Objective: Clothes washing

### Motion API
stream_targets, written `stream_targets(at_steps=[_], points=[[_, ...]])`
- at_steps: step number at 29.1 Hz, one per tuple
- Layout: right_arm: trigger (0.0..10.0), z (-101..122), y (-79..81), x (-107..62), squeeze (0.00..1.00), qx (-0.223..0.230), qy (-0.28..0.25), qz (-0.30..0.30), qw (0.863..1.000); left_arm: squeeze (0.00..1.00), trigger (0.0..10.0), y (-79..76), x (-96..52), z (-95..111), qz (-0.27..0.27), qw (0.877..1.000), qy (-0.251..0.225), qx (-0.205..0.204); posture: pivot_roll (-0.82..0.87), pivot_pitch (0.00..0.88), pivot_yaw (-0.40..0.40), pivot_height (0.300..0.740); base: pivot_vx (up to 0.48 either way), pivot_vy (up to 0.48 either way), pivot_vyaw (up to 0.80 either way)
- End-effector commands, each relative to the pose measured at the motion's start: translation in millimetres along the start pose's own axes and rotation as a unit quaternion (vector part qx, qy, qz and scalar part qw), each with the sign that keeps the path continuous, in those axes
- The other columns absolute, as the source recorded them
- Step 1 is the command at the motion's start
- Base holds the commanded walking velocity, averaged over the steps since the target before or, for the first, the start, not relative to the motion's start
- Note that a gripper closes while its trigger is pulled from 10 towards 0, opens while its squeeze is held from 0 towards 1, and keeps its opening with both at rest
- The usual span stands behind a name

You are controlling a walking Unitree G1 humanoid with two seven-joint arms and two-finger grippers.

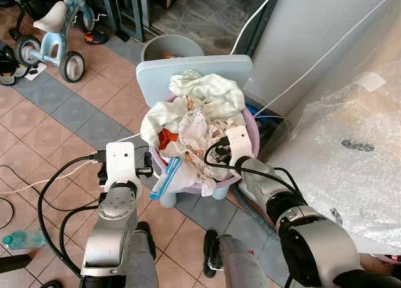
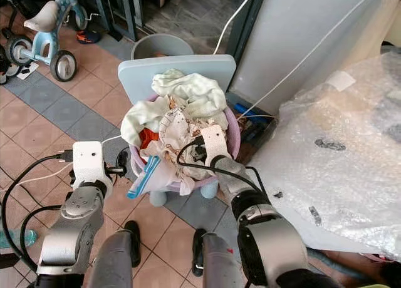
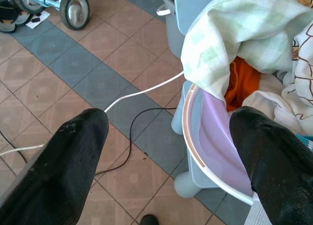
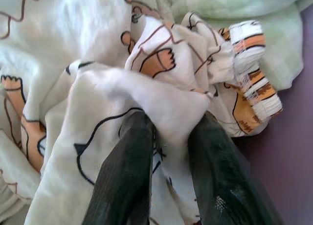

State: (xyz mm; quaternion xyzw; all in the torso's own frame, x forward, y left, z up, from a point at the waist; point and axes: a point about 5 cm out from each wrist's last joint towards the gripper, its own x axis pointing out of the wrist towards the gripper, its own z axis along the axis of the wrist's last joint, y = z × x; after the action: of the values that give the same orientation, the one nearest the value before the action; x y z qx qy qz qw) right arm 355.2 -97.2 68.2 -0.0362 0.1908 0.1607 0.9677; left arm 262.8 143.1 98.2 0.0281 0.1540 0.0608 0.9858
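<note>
Glossy plastic basin; soft cloth laundry; matt tiles.

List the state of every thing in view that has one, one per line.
Purple basin: heaped full, sitting on a pale blue stool.
Printed white cloth: bunched, pinched between the fingers.
Pale green cloth: crumpled on top of the heap.
Right pincer: shut on the printed white cloth.
Left pincer: open, beside the basin's rim.
Grey bucket: upright behind the stool.
</note>
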Motion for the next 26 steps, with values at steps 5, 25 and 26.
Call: stream_targets(at_steps=[5, 25, 26], points=[[0.0, 31, -19.3, -1.4, 0.0, 0.042, -0.078, -0.034, 0.995, 0.0, 10.0, -7.4, 13.8, 2, -0.017, 1.0, -0.016, 0.008, 0.07, 0.067, -0.078, 0.74, 0.0, 0.0, 0.0], [10.0, -42, -15.1, -23.1, 1.0, -0.177, 0.023, 0.052, 0.983, 0.0, 10.0, -16.2, 15.1, -11, -0.058, 0.998, -0.013, 0.02, 0.05, 0.064, -0.035, 0.74, 0.0, 0.0, 0.0], [10.0, -39, -12.6, -22.1, 1.0, -0.176, 0.013, 0.052, 0.983, 0.0, 10.0, -17.3, 11.2, -14, -0.066, 0.998, -0.01, 0.022, 0.05, 0.082, -0.035, 0.74, 0.0, 0.0, 0.0]])
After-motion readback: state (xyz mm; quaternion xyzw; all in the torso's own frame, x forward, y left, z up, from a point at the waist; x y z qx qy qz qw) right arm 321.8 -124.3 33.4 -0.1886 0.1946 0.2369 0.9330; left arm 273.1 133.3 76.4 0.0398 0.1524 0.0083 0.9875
